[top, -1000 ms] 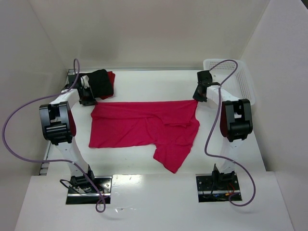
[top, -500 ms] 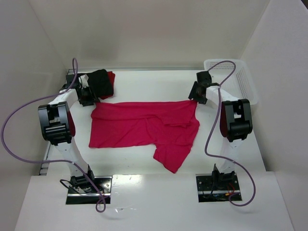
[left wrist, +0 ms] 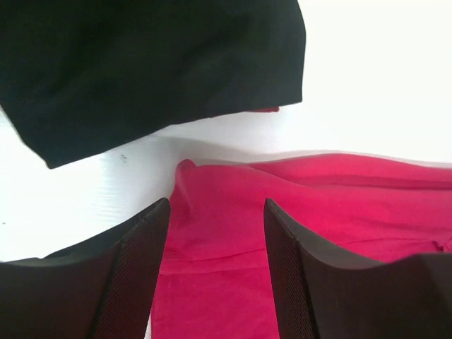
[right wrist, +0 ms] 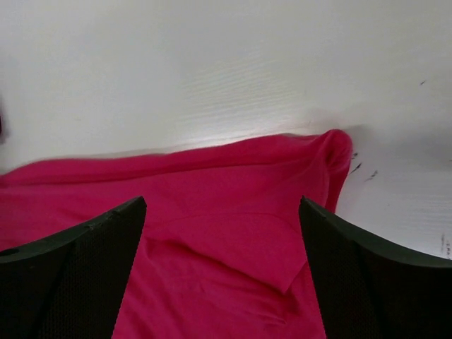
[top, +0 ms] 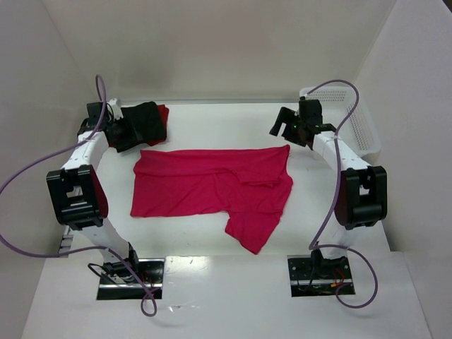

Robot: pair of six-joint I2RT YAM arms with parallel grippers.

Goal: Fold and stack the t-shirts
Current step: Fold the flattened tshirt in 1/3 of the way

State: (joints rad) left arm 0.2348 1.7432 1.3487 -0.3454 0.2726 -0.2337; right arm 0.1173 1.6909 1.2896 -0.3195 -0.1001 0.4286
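Crimson-pink t-shirt [top: 212, 185] lies flat, clear of both parted jaws

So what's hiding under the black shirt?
A dark red shirt peeks out along the edge of the black shirt. Only that thin strip shows; the rest is covered, so I can't tell how it is folded.

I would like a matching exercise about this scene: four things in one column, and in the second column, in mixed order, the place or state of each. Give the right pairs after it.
Things:
1. pink shirt
2. black shirt
3. dark red shirt
4. basket

Places or states:
A. white, at the far right corner
B. folded, at the far left corner
C. spread out in the middle
D. mostly hidden by another shirt

Pairs: 1-C, 2-B, 3-D, 4-A
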